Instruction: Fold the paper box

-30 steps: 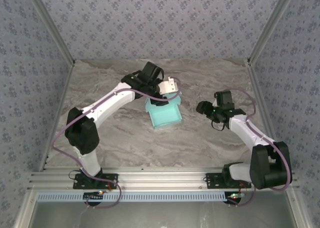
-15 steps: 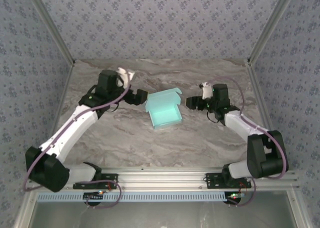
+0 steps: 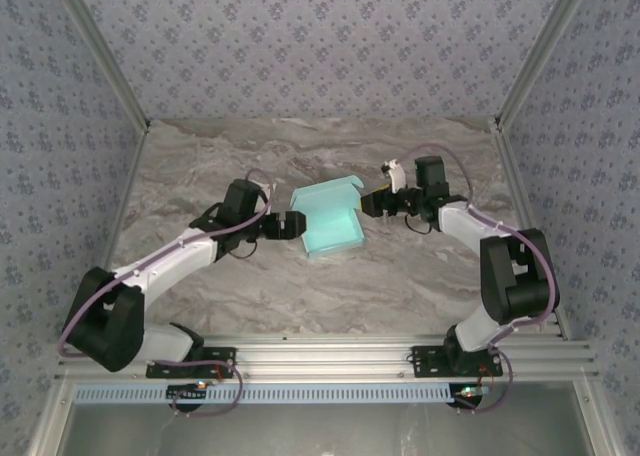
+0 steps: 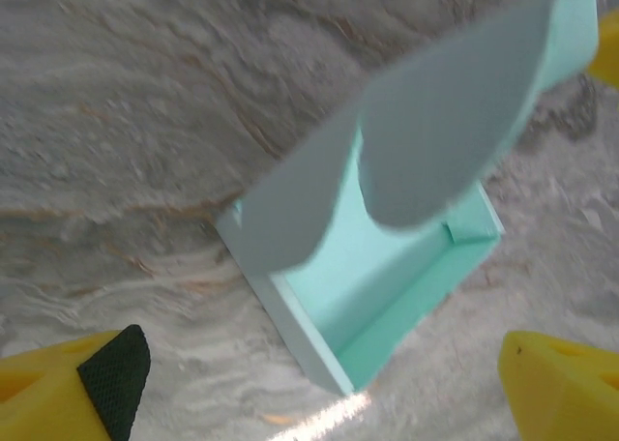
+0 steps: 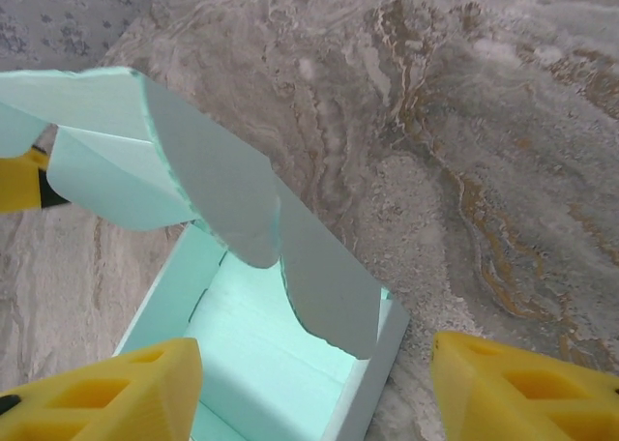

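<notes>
So the paper box point(image 3: 335, 231) is sitting tray-side up on the marble table point(image 3: 200, 166), right in the gap between the two sets of fingers. Its lid flap point(image 3: 326, 189) stands up off the far edge instead of being tucked down. My read is it's parked there so each arm can come at one short side and the lid can get pushed over and closed, which looks like the bit left to do. The left gripper point(image 3: 293, 226) has its fingers point(image 4: 68, 393) spread wide, with the box's near corner just ahead of and between them. Nothing's pinched, and there's no contact I can make out. The right gripper point(image 3: 370, 204) is the same story from the other side: fingers point(image 5: 522, 388) well apart, side wall and curved lid edge just in front, holding nothing. Whether one fingertip brushes the wall, I can't tell.
</notes>
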### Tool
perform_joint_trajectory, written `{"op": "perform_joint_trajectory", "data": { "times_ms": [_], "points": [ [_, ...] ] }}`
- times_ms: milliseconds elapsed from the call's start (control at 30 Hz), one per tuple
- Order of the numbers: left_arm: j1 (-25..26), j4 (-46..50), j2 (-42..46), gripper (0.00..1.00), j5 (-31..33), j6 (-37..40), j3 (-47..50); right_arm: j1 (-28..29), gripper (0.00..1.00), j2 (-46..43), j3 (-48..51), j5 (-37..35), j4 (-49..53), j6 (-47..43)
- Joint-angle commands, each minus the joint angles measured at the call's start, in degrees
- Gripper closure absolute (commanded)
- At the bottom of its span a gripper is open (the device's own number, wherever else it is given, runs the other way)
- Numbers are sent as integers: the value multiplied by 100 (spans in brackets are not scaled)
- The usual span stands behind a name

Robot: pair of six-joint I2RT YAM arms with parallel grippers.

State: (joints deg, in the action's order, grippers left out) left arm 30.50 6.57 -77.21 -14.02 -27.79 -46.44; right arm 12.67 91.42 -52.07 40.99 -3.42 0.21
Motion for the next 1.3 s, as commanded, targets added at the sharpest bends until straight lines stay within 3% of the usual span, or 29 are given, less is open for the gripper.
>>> {"op": "perform_joint_trajectory", "data": {
  "times_ms": [0,167,300,500,833,1067,1267],
  "points": [
    [87,-198,-64,10,587,-62,-308,170,37,136,-325,107,244,-114],
    [330,-38,-134,28,1268,182,-450,358,50,427,-591,76,387,8],
    [419,158,-337,45,1347,202,-683,510,55,491,-584,-82,298,241],
    [460,248,-509,63,1531,58,-807,719,69,297,-432,-557,270,512],
    [458,640,-757,80,1859,-225,-1071,1401,81,-84,-210,-2142,174,986],
    [463,879,-939,79,2033,-319,-1292,1628,88,-259,131,-2886,-342,1416],
    [468,992,-1169,85,1947,-679,-1496,1802,90,-376,325,-3257,-531,1482]
  ]
}}
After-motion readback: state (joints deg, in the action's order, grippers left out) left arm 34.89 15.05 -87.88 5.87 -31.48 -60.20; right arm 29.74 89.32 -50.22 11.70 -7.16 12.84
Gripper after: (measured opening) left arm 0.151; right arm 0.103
